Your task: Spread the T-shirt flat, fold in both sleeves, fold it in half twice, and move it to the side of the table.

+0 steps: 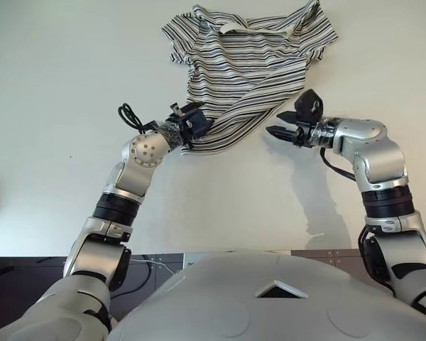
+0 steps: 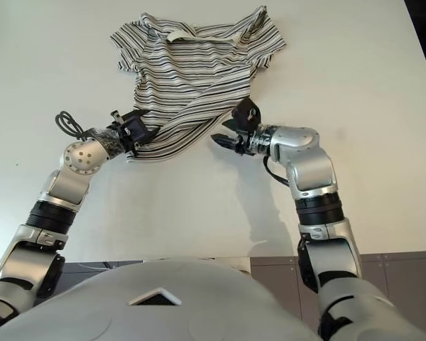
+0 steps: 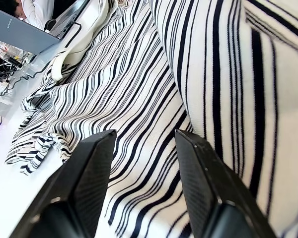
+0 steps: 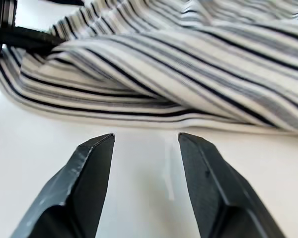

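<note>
The left gripper (image 1: pixel 197 125) sat at the T-shirt's (image 1: pixel 248 57) near left hem corner, fingers apart, clamping nothing. The T-shirt lay rumpled on the table (image 1: pixel 57 71), seemingly unspread, all folds remaining. The right gripper (image 1: pixel 273 123) hovered just beside its near hem, fingers spread, empty.

Left arm (image 1: pixel 128 177): silver-grey shell, black ribbed band, round joint disc with small screws, looped cable (image 1: pixel 130 116) at the wrist, black.
Right arm (image 1: pixel 376 160): same finish, black forearm cable (image 1: pixel 330 165).
Left gripper (image 3: pixel 144 141), right gripper (image 4: pixel 146 141): two matte black wedge fingers each.
</note>
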Controlling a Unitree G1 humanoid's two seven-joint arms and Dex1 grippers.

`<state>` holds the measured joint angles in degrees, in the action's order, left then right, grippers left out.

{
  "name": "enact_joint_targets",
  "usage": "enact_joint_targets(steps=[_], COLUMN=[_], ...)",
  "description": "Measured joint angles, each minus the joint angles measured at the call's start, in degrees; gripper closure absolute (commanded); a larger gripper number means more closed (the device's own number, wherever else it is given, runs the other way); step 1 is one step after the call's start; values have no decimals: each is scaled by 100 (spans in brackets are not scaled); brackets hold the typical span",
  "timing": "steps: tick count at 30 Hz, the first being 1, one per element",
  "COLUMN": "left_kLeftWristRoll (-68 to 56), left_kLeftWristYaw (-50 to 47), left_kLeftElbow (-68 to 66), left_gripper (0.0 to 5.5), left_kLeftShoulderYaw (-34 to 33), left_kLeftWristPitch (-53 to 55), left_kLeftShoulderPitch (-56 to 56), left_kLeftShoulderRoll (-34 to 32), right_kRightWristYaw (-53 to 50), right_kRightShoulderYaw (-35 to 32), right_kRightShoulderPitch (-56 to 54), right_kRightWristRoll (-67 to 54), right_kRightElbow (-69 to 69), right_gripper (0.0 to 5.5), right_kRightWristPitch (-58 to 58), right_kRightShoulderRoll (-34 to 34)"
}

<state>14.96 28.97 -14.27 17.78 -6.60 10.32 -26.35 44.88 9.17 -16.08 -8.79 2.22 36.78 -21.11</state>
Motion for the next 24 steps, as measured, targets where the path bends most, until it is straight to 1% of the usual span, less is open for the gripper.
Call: enact_joint_targets(steps=[2, 5, 9, 17, 19, 21, 24], left_kLeftWristRoll=[-9, -18, -54, -52, -50, -51, -52], left_kLeftWristYaw=[37, 73, 118, 120, 122, 127, 133], left_kLeftElbow=[-75, -202, -350, -530, -542, -546, -546], left_gripper=[333, 333, 333, 333, 333, 333, 333], left_kLeftShoulderYaw=[-5, -8, -9, 0, 6, 10, 12], left_kLeftWristPitch=[-34, -97, -156, -255, -252, -256, -264], left_kLeftShoulderPitch=[56, 145, 252, 347, 360, 363, 360], left_kLeftShoulderRoll=[0, 0, 0, 13, 16, 16, 12], right_kRightWristYaw=[-216, -385, -478, -491, -678, -915, -991], right_kRightShoulderYaw=[-200, -240, -46, 218, 162, -46, -161], right_kRightShoulderPitch=[-65, -103, -166, -263, -473, -814, -1169], right_kRightWristRoll=[-160, -272, -260, -250, -151, -45, 121], right_kRightElbow=[40, 79, 480, 892, 1283, 1914, 2702], right_gripper=[313, 313, 313, 313, 313, 313, 313], right_kRightWristPitch=[99, 105, 19, -243, -473, -780, -1293], right_kRightShoulderRoll=[148, 366, 591, 729, 771, 759, 689])
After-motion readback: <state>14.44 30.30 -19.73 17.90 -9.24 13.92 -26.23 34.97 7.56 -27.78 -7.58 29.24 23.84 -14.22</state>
